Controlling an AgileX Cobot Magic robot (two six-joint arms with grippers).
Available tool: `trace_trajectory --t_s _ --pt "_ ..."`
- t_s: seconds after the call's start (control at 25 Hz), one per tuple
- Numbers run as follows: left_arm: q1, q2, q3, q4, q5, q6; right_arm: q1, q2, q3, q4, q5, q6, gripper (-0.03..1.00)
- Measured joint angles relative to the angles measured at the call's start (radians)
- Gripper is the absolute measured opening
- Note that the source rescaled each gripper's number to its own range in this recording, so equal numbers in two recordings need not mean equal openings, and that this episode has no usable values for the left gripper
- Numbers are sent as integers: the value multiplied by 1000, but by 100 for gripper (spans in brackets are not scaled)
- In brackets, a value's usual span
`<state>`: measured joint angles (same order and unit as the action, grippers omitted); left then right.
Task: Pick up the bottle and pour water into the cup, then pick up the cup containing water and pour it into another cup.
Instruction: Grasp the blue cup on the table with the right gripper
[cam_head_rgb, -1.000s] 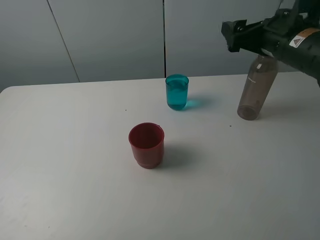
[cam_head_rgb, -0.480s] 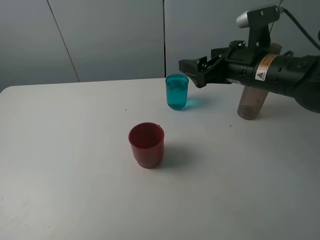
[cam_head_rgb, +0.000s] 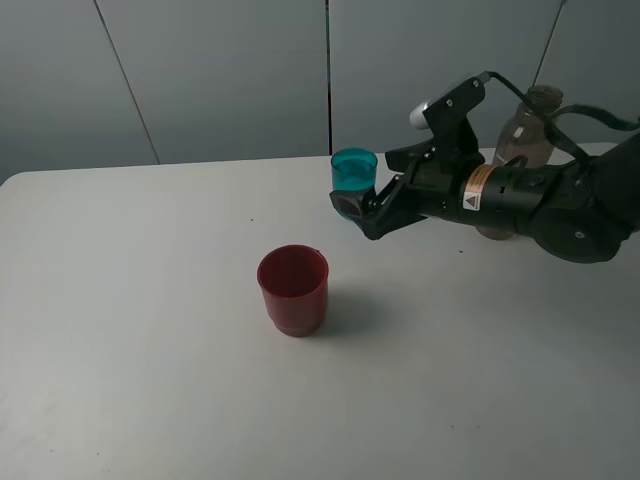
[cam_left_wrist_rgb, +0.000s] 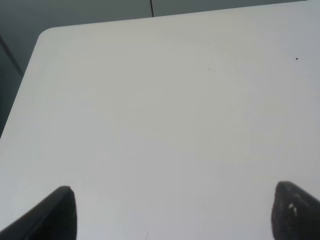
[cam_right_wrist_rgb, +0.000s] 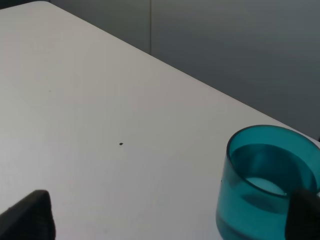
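Water shows in the cup (cam_right_wrist_rgb: 267, 180), and the bottle (cam_head_rgb: 524, 128) stands upright on the table (cam_head_rgb: 150, 300) behind the right arm, so the first pour looks done. What is left: grasp the cup, lift it and tip it into the red cup (cam_head_rgb: 293, 288), which stands apart, nearer the front. The right gripper (cam_head_rgb: 358, 213) is spread wide at the cup's side and grips nothing. The high view hides the cup's lower half. The right wrist view shows one finger (cam_right_wrist_rgb: 305, 212) just beside it; whether they touch I cannot tell. Only the left wrist view shows the left gripper (cam_left_wrist_rgb: 172, 212): wide open, empty, over bare table.
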<state>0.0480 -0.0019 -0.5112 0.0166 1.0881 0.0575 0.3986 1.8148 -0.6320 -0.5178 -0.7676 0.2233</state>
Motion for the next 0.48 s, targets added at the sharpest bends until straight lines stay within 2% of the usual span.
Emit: trace_trajectory --t_s 0.48 --pt "0 0 0 0 0 0 0 47 -36 -20 4 -48 100"
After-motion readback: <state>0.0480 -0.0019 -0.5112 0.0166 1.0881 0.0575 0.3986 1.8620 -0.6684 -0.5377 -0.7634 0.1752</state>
